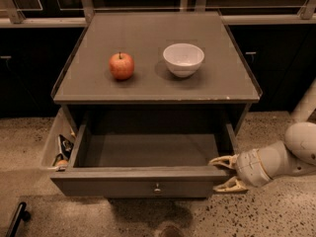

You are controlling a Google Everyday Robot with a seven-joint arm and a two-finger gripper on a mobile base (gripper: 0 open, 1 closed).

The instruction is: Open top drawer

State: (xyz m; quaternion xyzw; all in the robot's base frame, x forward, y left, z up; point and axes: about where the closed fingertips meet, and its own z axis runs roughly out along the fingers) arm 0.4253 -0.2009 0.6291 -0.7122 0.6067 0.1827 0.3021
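Observation:
The top drawer (pixel 138 187) is pulled well out of the grey cabinet, showing its bare grey inside (pixel 148 149). Its flat front carries one small round metal knob (pixel 157 188) at the centre. My gripper (pixel 228 174) is at the drawer's right front corner, its cream fingers (pixel 223 161) spread either side of the front panel's top right edge. The white arm (pixel 281 157) reaches in from the right. The lower drawers are hidden under the open one.
A red apple (pixel 121 65) and a white bowl (pixel 183 59) sit on the cabinet top (pixel 158 85). A side bin (pixel 59 144) with small items hangs at the cabinet's left. Speckled floor (pixel 276 211) lies in front. A black bar (pixel 15 218) is at lower left.

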